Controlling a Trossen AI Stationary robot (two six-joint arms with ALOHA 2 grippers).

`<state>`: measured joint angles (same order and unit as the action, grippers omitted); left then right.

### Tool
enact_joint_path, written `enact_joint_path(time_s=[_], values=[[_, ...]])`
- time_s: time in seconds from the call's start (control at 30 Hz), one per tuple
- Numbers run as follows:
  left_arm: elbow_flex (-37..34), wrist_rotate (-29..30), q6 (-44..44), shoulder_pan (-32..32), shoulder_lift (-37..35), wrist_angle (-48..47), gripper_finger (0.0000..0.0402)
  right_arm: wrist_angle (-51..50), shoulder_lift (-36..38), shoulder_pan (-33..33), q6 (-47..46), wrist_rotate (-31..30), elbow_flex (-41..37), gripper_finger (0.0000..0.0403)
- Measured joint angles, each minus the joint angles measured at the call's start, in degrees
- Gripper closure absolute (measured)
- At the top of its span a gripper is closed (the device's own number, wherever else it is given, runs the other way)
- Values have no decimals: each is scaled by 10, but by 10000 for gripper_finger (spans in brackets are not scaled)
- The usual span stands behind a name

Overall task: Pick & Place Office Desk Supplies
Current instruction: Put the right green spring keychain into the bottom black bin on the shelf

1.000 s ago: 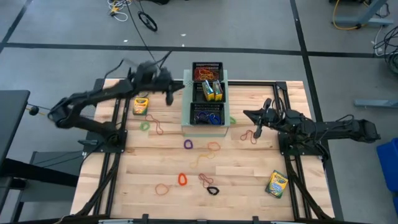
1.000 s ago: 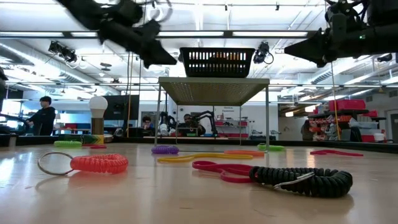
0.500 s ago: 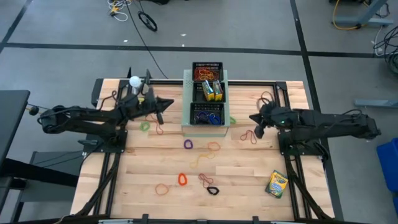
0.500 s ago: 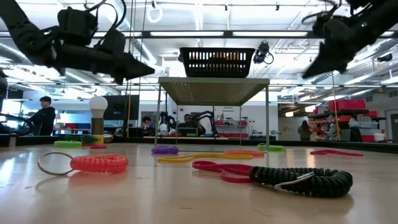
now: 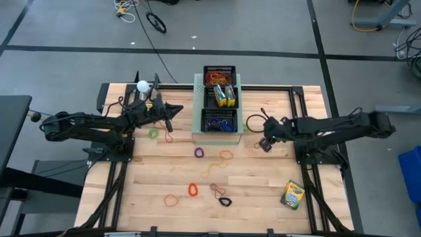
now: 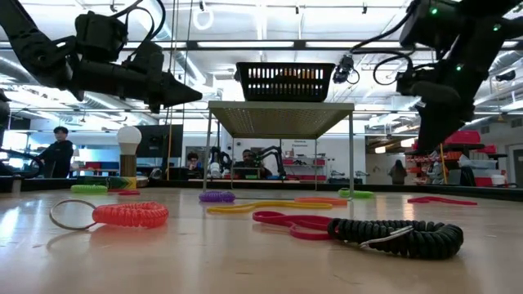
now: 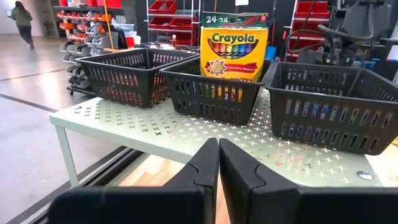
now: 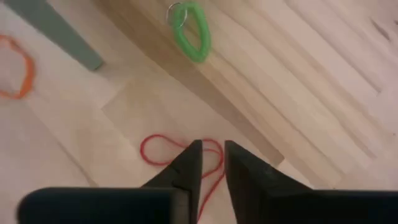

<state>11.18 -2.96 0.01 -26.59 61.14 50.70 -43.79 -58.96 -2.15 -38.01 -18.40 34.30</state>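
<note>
While both arms hang over the table, we count three mesh trays in a row on the pale-green stand (image 5: 197,135): the far tray (image 5: 220,71), the middle tray (image 5: 209,99) and the near tray (image 5: 219,122). We can count at least three crayon boxes. Two boxes stand upright in the middle tray, and a third box (image 5: 293,195) lies at the near right of the table, well apart from the rest.

Loose on the wood we make out at least ten loops. Among them are a green loop (image 5: 153,133) left of the stand, a purple loop (image 5: 199,153) and an orange loop (image 5: 226,155) near of it. A coiled orange-red loop (image 5: 193,190) and a coiled black loop (image 5: 225,201) lie nearer still. More bands fill the far and near trays, too tangled for us to count.

The left gripper (image 5: 172,113) hovers left of the stand, pointing at it, its fingers (image 7: 205,163) pressed together on nothing. The right gripper (image 5: 264,142) is low over the table right of the stand. Its fingers (image 8: 189,163) stand slightly parted above a red loop (image 8: 143,151), and a green coil (image 8: 198,37) lies beyond it. They do not touch the red loop.
</note>
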Motion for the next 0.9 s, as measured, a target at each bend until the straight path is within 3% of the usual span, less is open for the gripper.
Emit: enact_joint_path(time_s=[0.13,0.27,0.43,0.63,0.77,0.9], values=[[0,0,0,0,0,1,379,66,9,-31,30,-4,-40,305],[0,0,0,0,0,1,379,255,37,-87,56,64,-138,315],[0,0,0,0,0,1,379,440,38,-127,85,71,-214,316],[0,0,0,0,0,1,379,492,31,-150,154,72,-248,246],[0,0,0,0,0,1,379,582,8,-159,195,85,-273,194],[0,0,0,0,0,1,379,673,-40,-161,249,93,-285,173]])
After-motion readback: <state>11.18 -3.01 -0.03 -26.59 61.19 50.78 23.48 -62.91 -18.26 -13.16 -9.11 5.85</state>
